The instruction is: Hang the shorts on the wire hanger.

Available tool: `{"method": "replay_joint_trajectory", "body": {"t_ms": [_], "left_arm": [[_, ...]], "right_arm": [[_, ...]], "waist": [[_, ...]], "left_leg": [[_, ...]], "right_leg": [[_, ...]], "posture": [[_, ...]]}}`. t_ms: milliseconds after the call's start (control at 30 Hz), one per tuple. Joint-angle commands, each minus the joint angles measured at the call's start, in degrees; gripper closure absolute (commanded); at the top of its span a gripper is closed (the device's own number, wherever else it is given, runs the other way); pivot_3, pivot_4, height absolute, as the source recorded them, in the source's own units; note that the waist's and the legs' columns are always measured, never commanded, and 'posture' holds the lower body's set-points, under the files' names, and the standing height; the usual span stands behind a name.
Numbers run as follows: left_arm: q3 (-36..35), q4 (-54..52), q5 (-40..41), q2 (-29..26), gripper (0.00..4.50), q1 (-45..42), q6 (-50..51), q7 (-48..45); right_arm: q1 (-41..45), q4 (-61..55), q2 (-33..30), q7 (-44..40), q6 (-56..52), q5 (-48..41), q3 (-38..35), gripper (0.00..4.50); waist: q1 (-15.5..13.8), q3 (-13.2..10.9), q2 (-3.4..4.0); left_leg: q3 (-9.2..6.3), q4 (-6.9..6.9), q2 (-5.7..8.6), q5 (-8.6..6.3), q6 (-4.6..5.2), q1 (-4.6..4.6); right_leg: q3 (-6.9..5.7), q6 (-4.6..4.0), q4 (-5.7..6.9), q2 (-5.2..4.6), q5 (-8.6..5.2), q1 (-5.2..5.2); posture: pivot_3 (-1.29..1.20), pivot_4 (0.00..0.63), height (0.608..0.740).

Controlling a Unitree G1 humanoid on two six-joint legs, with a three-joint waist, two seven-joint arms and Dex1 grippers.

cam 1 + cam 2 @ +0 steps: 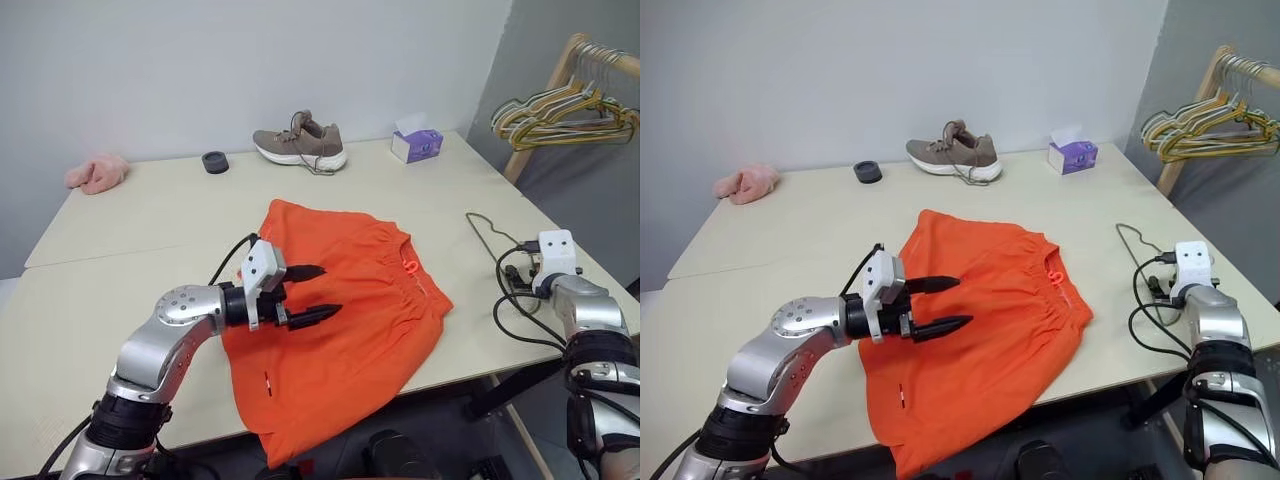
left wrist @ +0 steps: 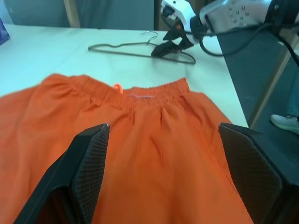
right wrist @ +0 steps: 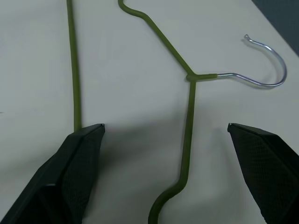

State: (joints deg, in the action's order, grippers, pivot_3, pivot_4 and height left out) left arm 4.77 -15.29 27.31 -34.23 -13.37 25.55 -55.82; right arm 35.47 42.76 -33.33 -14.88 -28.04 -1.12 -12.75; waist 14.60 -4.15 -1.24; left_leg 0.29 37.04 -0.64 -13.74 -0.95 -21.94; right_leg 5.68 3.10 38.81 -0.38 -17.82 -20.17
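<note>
Lying flat on the cream table (image 1: pixel 130 290), the orange shorts (image 1: pixel 350 330) spread across its near middle, one leg draping over the front edge. Left gripper (image 1: pixel 312 293) hovers above the fabric, fingers spread, grasping nothing. Right gripper (image 3: pixel 166 175) stands at the table's right side, jaws released and wide, poised just over the olive wire hanger (image 3: pixel 189 107), which rests flat on the tabletop, apart from the shorts. A shoe (image 1: pixel 300 143), tissue box (image 1: pixel 417 144), black ring (image 1: pixel 215 162) and pink cloth (image 1: pixel 97 173) line the far edge.
</note>
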Motion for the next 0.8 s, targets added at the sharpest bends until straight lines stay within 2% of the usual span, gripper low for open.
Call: {"method": "replay_joint_trajectory", "body": {"t_ms": [33, 100, 167, 467, 500, 600, 700, 767, 800], "left_arm": [[-0.3, -0.7, -0.5, 0.2, 0.56, 0.0, -2.5, -0.6], [-0.3, -0.8, -0.6, 0.3, 0.56, 0.0, -2.5, -0.5], [-0.4, -1.0, -0.5, 0.3, 0.56, -0.2, -2.2, -0.3], [-0.8, -2.3, 0.1, 0.1, 0.56, -1.7, 0.1, 0.9], [-0.8, -2.6, 0.1, 0.1, 0.56, -1.7, 0.4, 1.0], [-1.0, -3.2, 0.4, 0.0, 0.56, -1.8, 1.2, 1.4], [-1.3, -4.1, 0.7, -0.2, 0.56, -2.0, 2.3, 2.0], [-1.4, -4.2, 0.7, -0.2, 0.56, -2.1, 2.6, 2.1], [-1.4, -4.3, 0.7, -0.2, 0.56, -2.2, 2.9, 2.2]], "right_arm": [[2.1, 4.2, -1.2, -0.7, 1.1, 0.6, 1.0, 0.17], [3.0, 6.5, -1.2, -0.6, 0.9, 0.3, 1.1, 0.54], [3.8, 8.9, -1.2, -0.9, 0.4, -0.1, 1.0, 1.16], [5.5, 18.6, -1.1, -1.7, -1.9, -1.1, 1.0, 4.34], [5.5, 18.6, -1.0, -1.6, -1.4, -1.1, 1.3, 4.47], [5.4, 17.6, -0.6, -2.0, -0.1, -0.8, 2.4, 4.47], [3.0, 8.4, -1.2, -8.1, 5.2, 0.3, 6.1, 4.47], [1.7, 4.6, -1.4, -9.8, 5.6, -1.3, 5.1, 4.47], [0.6, 2.7, -2.1, -9.8, 6.1, -1.5, 4.6, 4.31]], "waist": [[0.0, 0.0, -0.01], [0.0, 0.0, -0.03], [0.0, 0.0, -0.05], [-0.5, 0.5, -0.71], [-0.6, 0.5, -0.71], [-0.6, 0.6, -0.79], [-0.6, 0.6, -0.84], [-0.4, 0.5, -0.73], [-0.3, 0.5, -0.66]], "left_leg": [[0.0, 0.01, 0.0, 0.0, 0.0, 0.01], [-0.01, 0.01, 0.0, 0.0, 0.0, 0.02], [-0.01, 0.02, 0.0, 0.0, 0.0, 0.06], [-0.25, 0.02, -0.01, 0.0, 0.01, 0.13], [-0.28, 0.01, -0.01, -0.01, 0.01, 0.15], [-0.33, -0.02, -0.02, -0.04, 0.05, 0.11], [-0.33, -0.03, -0.03, -0.08, 0.06, 0.07], [-0.26, -0.06, -0.03, -0.09, 0.06, 0.05], [-0.26, -0.06, -0.03, -0.09, 0.05, 0.05]], "right_leg": [[0.0, 0.01, -0.01, 0.0, 0.0, 0.03], [0.0, 0.02, -0.03, 0.0, 0.01, 0.05], [0.0, 0.03, -0.04, 0.0, 0.02, 0.1], [-0.21, 0.06, -0.37, -0.02, 0.04, 0.44], [-0.25, 0.07, -0.47, -0.03, 0.05, 0.52], [-0.31, 0.13, -0.84, -0.05, 0.15, 0.66], [-0.31, 0.16, -0.92, -0.06, 0.16, 0.65], [-0.24, 0.16, -0.9, -0.06, 0.16, 0.59], [-0.24, 0.17, -0.89, -0.06, 0.16, 0.57]], "posture": [[-0.21, 0.035, 0.74], [-0.21, 0.036, 0.74], [-0.21, 0.036, 0.74], [-0.2, 0.032, 0.74], [-0.2, 0.032, 0.74], [-0.2, 0.032, 0.74], [-0.19, 0.032, 0.74], [-0.2, 0.032, 0.74], [-0.2, 0.033, 0.74]]}}
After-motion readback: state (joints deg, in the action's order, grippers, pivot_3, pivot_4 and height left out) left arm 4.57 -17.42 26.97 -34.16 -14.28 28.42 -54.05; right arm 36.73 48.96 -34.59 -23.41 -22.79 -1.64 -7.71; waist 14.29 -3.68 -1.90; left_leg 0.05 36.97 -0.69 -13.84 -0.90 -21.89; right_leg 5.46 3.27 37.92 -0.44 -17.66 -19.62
